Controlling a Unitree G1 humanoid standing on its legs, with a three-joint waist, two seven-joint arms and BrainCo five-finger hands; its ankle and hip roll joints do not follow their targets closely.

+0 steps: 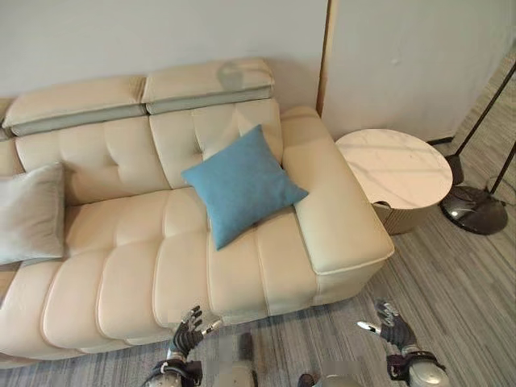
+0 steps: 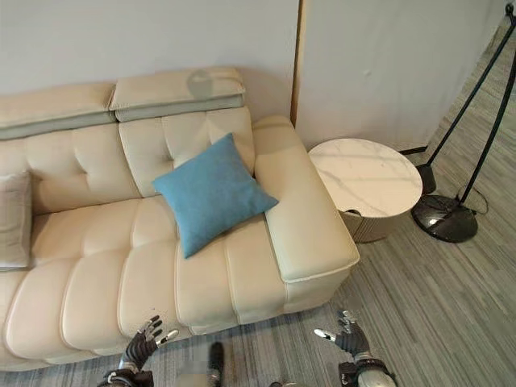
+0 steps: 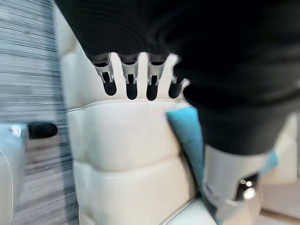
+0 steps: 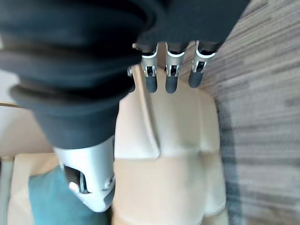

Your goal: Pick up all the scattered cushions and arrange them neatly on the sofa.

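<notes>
blue cushion [image 1: 242,184] propped at sofa's [image 1: 129,282] right end by the armrest, grey cushion [image 1: 31,211] at left edge | my left hand [image 1: 187,332] and right hand [image 1: 393,325] both empty, fingers loose | cushions look soft, light, I'd grab a corner

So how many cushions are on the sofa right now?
2: a blue cushion leaning against the backrest near the sofa's armrest end, and a grey cushion at the head view's left edge. More may lie beyond it.

No readable text, label or number anywhere.
</notes>
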